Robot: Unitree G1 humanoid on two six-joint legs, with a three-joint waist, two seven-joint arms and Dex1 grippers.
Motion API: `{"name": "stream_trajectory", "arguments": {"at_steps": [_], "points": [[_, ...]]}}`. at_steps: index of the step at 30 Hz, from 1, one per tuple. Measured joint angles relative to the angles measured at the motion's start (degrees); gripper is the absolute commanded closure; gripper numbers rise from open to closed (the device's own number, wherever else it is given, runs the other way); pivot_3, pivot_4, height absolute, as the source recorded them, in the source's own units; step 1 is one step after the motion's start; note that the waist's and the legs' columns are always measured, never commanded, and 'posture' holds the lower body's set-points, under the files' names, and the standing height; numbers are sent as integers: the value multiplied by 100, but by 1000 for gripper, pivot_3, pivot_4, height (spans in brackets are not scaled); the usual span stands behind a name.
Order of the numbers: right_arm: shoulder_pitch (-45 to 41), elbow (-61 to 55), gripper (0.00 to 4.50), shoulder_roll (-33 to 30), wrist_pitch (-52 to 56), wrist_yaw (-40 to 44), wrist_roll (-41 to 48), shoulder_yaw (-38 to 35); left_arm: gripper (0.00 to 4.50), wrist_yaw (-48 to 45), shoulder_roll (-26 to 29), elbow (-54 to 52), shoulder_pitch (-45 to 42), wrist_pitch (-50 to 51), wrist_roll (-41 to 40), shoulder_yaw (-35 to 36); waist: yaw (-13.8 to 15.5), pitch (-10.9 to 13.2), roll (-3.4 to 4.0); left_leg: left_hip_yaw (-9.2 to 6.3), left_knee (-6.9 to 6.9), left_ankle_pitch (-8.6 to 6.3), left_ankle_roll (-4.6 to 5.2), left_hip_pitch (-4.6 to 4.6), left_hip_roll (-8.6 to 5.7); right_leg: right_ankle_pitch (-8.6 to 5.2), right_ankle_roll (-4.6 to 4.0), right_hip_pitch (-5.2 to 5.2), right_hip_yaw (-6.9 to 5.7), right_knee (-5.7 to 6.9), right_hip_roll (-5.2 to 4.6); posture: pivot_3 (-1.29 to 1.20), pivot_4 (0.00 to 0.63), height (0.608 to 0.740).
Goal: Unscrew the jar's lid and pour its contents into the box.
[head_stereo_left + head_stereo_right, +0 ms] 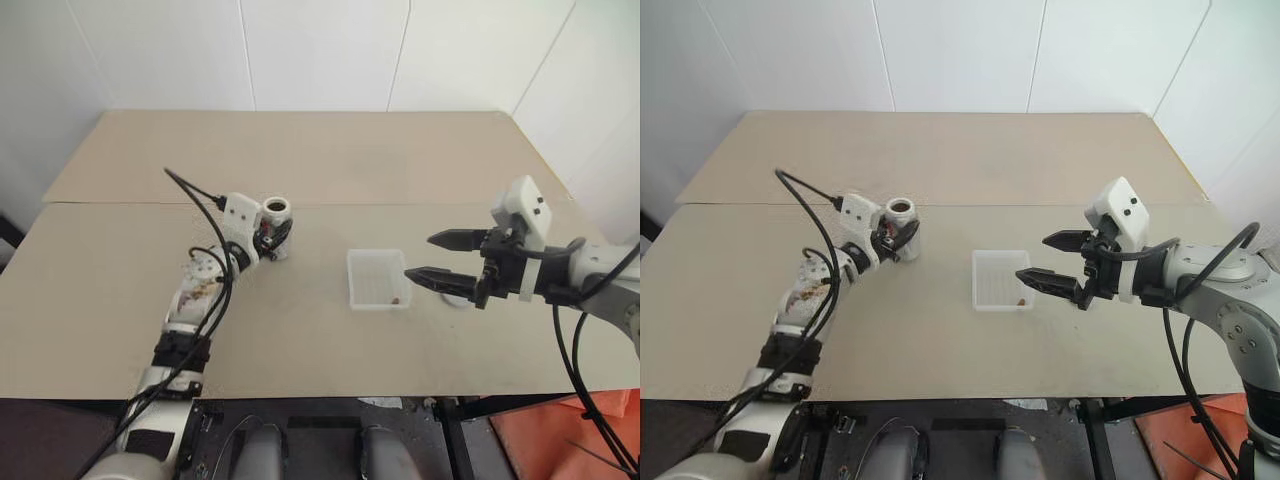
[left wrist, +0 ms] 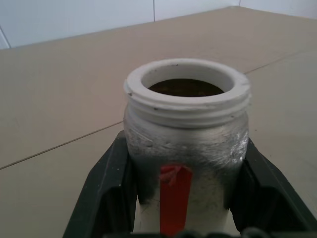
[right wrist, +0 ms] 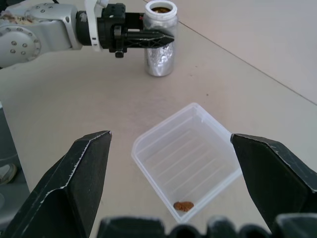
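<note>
Clamping the open jar [image 1: 276,218] upright on the table [image 1: 300,160], left gripper [image 3: 148,37] at nine o'clock of the box [image 1: 378,279]. Spread wide and empty at three o'clock, right gripper [image 1: 430,258]; brown bit [image 3: 183,206] in the box.

1. You have a jar [image 2: 185,148] with a dull, silvery, scuffed wall and a smooth white threaded plastic neck.
2. Your box [image 3: 185,158] is thin, translucent, glossy ribbed plastic.
3. Your bench [image 1: 300,160] looks like matt, smooth beige board.
</note>
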Motion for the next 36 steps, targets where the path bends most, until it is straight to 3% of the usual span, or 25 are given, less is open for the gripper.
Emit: {"name": "stream_trajectory", "arguments": {"at_steps": [3, 4, 10, 14, 19, 23, 28, 32, 36], "points": [[-34, 35, 33, 6, -1, 12, -2, 0, 2479, 9, -45, -98, 155, -151, 21, 4, 22, -1, 0, 1, 0, 0, 0, 2, 0, 0, 0, 0, 0, -7, 0, 0, 150, 740], [-44, 35, 0, 8, -1, 13, -2, 0, 1763, 9, -46, -129, 186, -165, 24, 3, 29, -1, 0, 1, 0, 0, 0, 3, 0, 0, 0, 0, 0, -7, 0, 0, 150, 740], [-101, 32, 0, 73, -1, 0, -2, 3, 19, 13, -1, -308, 413, 190, 71, -24, 30, -1, 0, 2, -2, 0, 0, 2, 1, 0, 0, -3, 2, -7, 1, 0, 150, 740], [-139, 27, 0, 150, -2, -41, -22, 37, 19, -192, 340, -1097, 814, 580, -51, 28, 6, -1, 1, 3, -5, 0, 0, 1, 2, 0, -1, -7, 6, -6, 1, 0, 150, 740], [-113, 27, 0, 157, -11, 0, -55, 32, 19, -810, 1288, -2431, 1878, 1425, -611, 388, -57, -1, 2, 7, -9, 0, 0, 7, 10, -1, -3, -8, 9, -3, 5, 0, 150, 740], [194, 70, 0, 78, -90, 202, -139, -22, 19, -2149, 2548, -3057, 2712, 1634, -1407, 1232, -49, -2, 2, 13, -13, 0, 0, 16, 13, -5, -10, -6, 10, -3, 5, 0, 150, 740], [481, 63, 0, -30, -550, 497, -481, -28, 19, -4355, 3661, -2355, 2753, 936, -2201, 2153, 26, -3, 2, 19, -16, -1, -1, 30, 15, -12, -18, 5, 2, -7, 7, 0, 150, 740], [532, 87, 0, 11, -872, 605, -699, 4, 19, -4727, 3904, -1977, 2030, 898, -2498, 2406, 43, -3, 2, 19, -16, -1, -1, 30, 14, -12, -16, 9, 4, -8, 5, 0, 150, 740], [519, 177, 0, 253, -978, 573, -740, 63, 19, -4561, 3670, -2252, 2184, 913, -2514, 2376, -37, -3, 1, 22, -19, -1, -1, 28, 17, -11, -16, 0, 12, -3, 7, 0, 150, 740]]}}
